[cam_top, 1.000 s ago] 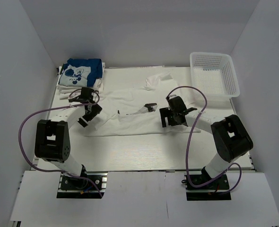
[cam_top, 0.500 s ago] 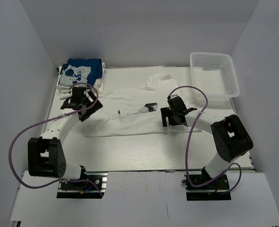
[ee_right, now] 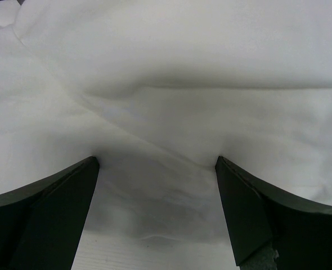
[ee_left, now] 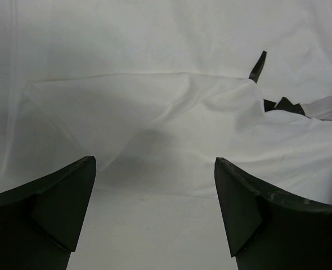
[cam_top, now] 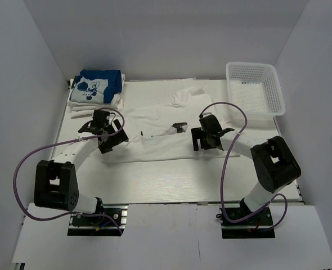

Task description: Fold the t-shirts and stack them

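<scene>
A white t-shirt (cam_top: 160, 143) lies spread and creased across the middle of the table, with a small black tag (cam_top: 179, 126) near its middle. My left gripper (cam_top: 113, 141) is open low over the shirt's left end; in the left wrist view it (ee_left: 155, 169) holds nothing, with white cloth (ee_left: 155, 112) in front of the jaws. My right gripper (cam_top: 204, 144) is open over the shirt's right part; in the right wrist view it (ee_right: 155, 166) has a cloth fold (ee_right: 171, 135) between its spread fingers. A folded blue t-shirt (cam_top: 98, 83) with a white cartoon print tops a stack of folded white shirts (cam_top: 90, 107) at the back left.
A white plastic mesh basket (cam_top: 255, 87) stands at the back right. Purple cables loop beside both arms. White walls enclose the table on three sides. More white cloth (cam_top: 188, 95) lies bunched behind the spread shirt.
My left arm swung back toward the stack and then returned to the shirt's left end, a little further right than before. My right gripper has barely moved.
</scene>
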`<control>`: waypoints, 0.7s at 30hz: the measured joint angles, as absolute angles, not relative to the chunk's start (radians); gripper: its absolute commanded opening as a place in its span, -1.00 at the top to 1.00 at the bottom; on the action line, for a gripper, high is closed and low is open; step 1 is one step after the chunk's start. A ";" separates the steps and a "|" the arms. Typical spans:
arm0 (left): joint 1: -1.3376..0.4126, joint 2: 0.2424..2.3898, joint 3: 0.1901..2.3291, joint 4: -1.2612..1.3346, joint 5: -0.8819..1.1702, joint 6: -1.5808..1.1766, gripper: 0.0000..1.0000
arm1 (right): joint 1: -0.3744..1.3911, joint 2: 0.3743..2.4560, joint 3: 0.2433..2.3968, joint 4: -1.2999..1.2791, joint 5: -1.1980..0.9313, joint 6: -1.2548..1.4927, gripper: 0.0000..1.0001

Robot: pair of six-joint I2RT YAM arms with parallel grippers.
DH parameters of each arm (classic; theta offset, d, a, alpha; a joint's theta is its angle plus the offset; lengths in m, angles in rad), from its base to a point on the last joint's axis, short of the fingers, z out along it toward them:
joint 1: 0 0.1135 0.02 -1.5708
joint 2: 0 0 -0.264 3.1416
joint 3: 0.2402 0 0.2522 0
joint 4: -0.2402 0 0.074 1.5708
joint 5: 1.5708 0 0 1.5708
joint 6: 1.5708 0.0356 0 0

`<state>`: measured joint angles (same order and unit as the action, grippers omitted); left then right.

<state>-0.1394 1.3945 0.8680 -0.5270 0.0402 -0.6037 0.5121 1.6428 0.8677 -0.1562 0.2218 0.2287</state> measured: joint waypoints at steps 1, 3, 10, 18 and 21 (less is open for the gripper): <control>-0.143 1.402 0.868 -0.530 0.030 -0.606 -0.87 | 0.512 1.643 0.868 -0.156 0.222 0.229 -0.81; -0.153 1.425 0.868 -0.537 0.013 -0.610 -0.82 | 0.512 1.643 0.868 -0.156 0.222 0.229 -0.81; -0.178 1.522 0.869 -0.562 -0.029 -0.620 -0.45 | 0.512 1.645 0.868 -0.155 0.222 0.229 -0.81; -0.181 1.579 0.962 -0.568 -0.071 -0.633 1.00 | 0.512 1.658 0.882 -0.155 0.227 0.230 -0.81; -0.181 1.601 0.980 -0.568 -0.087 -0.633 1.00 | 0.512 1.664 0.889 -0.157 0.231 0.233 -0.81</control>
<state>-0.1806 1.6012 0.9802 -0.5678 -0.0868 -0.6331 0.5121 1.6638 0.8886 -0.1566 0.2306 0.2325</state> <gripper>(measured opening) 0.016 0.904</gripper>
